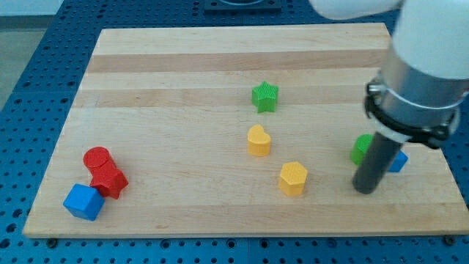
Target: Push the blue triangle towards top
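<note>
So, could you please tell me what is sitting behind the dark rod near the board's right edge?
Behind the rod, just above my tip, a green block shows at the view's left and the blue triangle at the right. The rod covers much of both, so the green block's shape cannot be made out.

A white and grey arm reaches down from the view's top right, its dark rod upright, my tip (364,191) resting on the wooden board (183,88), near that board's right edge.

You're not getting anything readable here: no text, labels, brand marks or numbers are showing on the wooden board (220,59), on the coloured blocks, or on the arm's white and dark housing (421,81).
</note>
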You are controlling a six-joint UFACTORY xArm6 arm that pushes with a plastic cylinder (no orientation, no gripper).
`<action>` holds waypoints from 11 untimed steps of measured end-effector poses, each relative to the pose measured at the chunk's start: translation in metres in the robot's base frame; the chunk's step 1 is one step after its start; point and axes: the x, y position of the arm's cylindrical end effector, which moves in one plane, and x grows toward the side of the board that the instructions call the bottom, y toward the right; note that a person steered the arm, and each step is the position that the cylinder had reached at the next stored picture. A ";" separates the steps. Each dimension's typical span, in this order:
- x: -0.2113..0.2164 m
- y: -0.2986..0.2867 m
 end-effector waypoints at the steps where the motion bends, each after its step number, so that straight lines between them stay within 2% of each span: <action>1: 0.000 0.036; 6: -0.054 0.030; 11: -0.128 0.034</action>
